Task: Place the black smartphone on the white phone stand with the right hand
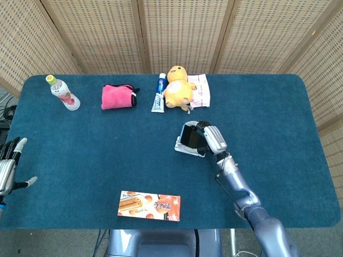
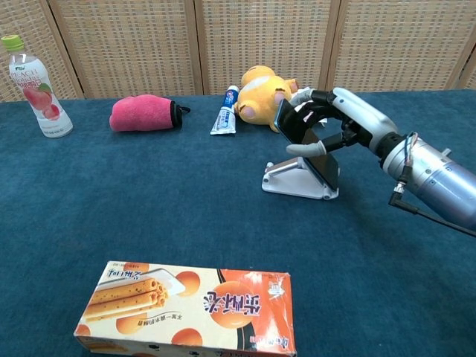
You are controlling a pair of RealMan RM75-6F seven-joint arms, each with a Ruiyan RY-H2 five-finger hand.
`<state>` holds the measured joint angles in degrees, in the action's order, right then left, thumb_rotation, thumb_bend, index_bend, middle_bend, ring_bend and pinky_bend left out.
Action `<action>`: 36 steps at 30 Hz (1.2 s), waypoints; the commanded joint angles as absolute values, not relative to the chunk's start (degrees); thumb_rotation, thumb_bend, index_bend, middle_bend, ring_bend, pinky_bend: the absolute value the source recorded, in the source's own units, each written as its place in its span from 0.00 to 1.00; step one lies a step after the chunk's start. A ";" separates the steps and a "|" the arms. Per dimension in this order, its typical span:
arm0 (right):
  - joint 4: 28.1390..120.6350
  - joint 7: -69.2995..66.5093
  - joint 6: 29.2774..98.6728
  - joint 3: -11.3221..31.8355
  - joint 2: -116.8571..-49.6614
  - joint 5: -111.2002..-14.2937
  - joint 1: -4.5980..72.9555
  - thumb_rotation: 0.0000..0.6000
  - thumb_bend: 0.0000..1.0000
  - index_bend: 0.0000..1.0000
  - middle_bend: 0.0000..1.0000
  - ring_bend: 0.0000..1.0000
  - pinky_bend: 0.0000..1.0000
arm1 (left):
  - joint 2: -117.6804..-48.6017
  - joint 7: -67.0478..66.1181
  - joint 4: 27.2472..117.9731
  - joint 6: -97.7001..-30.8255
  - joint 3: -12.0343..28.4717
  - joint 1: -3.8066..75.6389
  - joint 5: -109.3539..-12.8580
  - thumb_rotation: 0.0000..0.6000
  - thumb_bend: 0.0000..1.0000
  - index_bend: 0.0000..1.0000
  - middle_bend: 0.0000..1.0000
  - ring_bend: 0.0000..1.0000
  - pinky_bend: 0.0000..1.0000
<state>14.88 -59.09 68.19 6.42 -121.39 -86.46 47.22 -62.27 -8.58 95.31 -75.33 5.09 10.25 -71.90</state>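
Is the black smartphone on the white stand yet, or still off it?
On it: black smartphone leans on the white phone stand, right robot hand gripping it.

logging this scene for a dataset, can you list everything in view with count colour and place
black smartphone: 1, black, leaning on the stand, held by the right hand
white phone stand: 1, white, table centre
peach drink bottle: 1, clear with green cap, far left
pink pouch: 1, pink, far edge
toothpaste tube: 1, white and blue, beside the plush
yellow plush toy: 1, yellow, far centre
pink-and-white packet: 1, right of the plush
orange biscuit box: 1, orange, near edge
blue table: 1
left hand: open, left edge
right hand: on the phone
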 commanded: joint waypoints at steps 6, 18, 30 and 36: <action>15.70 -62.02 67.30 4.47 -120.05 -88.16 47.06 1.00 0.23 0.20 0.21 0.31 0.24 | -62.25 -8.70 95.40 -75.34 5.09 10.28 -71.87 1.00 0.00 0.00 0.00 0.00 0.00; 17.61 -64.48 67.21 3.88 -118.16 -88.66 46.79 1.00 0.15 0.12 0.09 0.23 0.23 | -62.24 -8.87 95.54 -75.33 5.05 10.33 -71.85 1.00 0.00 0.00 0.00 0.00 0.00; 22.36 -65.54 68.70 2.24 -112.94 -90.18 45.37 1.00 0.00 0.00 0.00 0.00 0.04 | -61.97 -8.19 95.60 -76.03 4.85 9.98 -72.71 1.00 0.00 0.00 0.00 0.00 0.00; 26.36 -63.05 71.30 2.43 -109.08 -90.11 43.75 1.00 0.00 0.00 0.00 0.00 0.02 | -61.57 -7.25 95.86 -77.22 4.51 9.41 -74.22 1.00 0.00 0.00 0.00 0.00 0.00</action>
<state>25.33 -63.92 70.37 2.35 -110.09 -90.13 44.37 -61.65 -7.39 95.80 -77.09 4.58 9.51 -74.07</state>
